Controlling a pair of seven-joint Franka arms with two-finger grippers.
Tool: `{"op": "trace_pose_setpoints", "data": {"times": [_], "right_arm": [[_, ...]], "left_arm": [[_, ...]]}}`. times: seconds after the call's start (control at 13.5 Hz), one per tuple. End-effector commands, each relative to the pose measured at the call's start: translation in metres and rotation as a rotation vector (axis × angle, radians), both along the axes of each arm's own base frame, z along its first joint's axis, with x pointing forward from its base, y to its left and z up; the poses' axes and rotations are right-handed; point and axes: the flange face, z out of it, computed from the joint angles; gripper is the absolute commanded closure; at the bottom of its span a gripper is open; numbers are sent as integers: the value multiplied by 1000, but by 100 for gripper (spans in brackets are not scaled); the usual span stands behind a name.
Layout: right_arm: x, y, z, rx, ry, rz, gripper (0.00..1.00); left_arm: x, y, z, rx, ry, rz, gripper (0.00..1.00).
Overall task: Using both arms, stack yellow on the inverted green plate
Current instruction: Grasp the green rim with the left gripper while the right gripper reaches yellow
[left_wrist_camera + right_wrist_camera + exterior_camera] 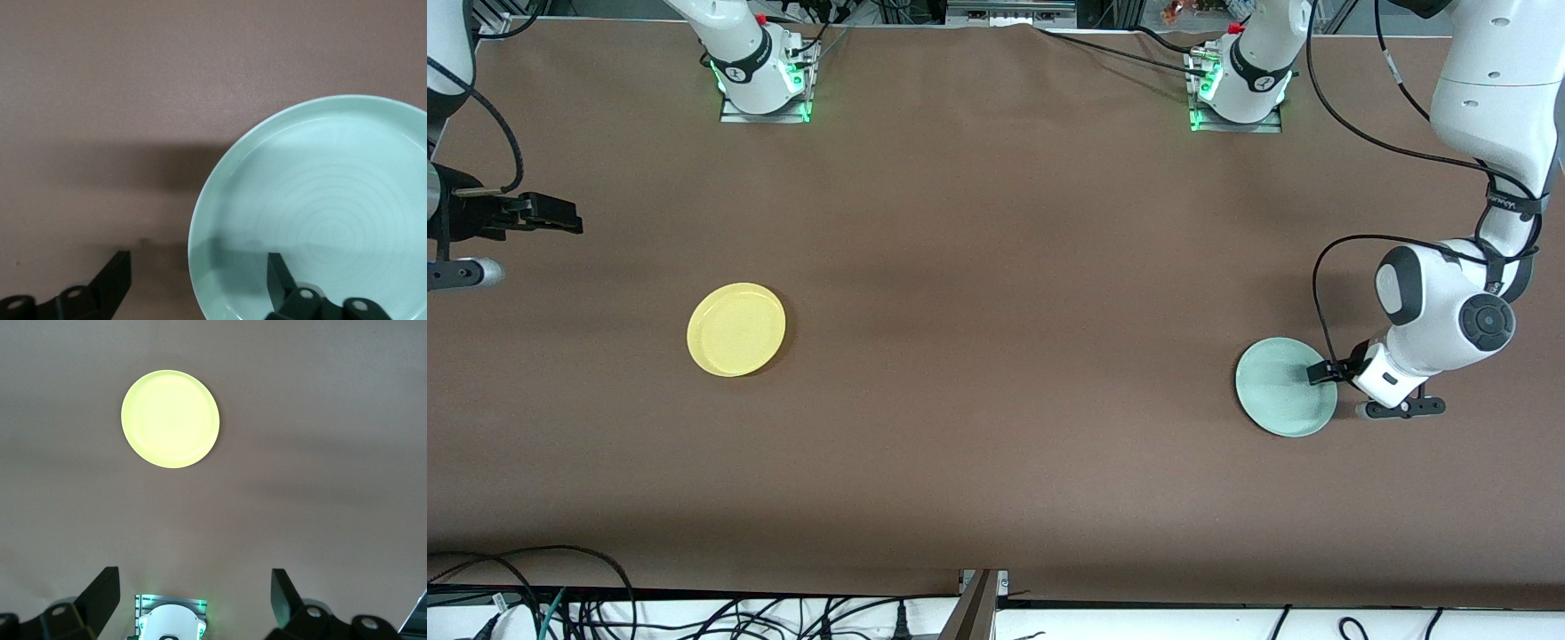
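Observation:
The pale green plate (1280, 387) lies hollow side up on the brown table at the left arm's end. My left gripper (1320, 372) is low at its rim, open. In the left wrist view one finger (280, 277) is over the green plate's (333, 200) inside and the other finger (113, 277) is over bare table, with the rim between the left gripper's (199, 259) jaws. The yellow plate (736, 329) lies flat toward the right arm's end. My right gripper (560, 216) hovers open and empty over the table's end, apart from the yellow plate (170, 418); the right gripper (193, 575) holds nothing.
The right arm's base (765, 84) and the left arm's base (1238, 93) stand along the table edge farthest from the front camera. The right arm's base (170, 623) also shows in the right wrist view. Cables (560, 596) hang off the table's near edge.

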Motion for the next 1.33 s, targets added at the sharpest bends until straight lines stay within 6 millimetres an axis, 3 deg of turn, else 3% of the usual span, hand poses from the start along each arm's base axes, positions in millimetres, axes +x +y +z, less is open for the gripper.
{"op": "trace_pose_setpoints", "data": {"times": [0.0,0.15,0.37,0.44,0.59,0.96,1.26], "right_arm": [[2,-9,-4,8,4,-10,0],[4,-7,-6,3,3,-11,0],[10,-15,-21,26,7,-24,0],[14,-15,-30,28,9,-27,0],[19,-13,-41,47,18,-29,0],[21,-13,-83,68,14,-36,0],[21,-28,-128,62,-15,-58,0]], "left_arm": [[5,3,-5,63,14,-114,55],[4,4,-8,67,20,-130,77],[4,4,-8,69,20,-132,97],[5,1,-8,69,20,-137,100],[7,2,-4,71,15,-151,100],[34,-1,44,78,12,-216,100],[55,-32,81,137,1,-303,100]]}}
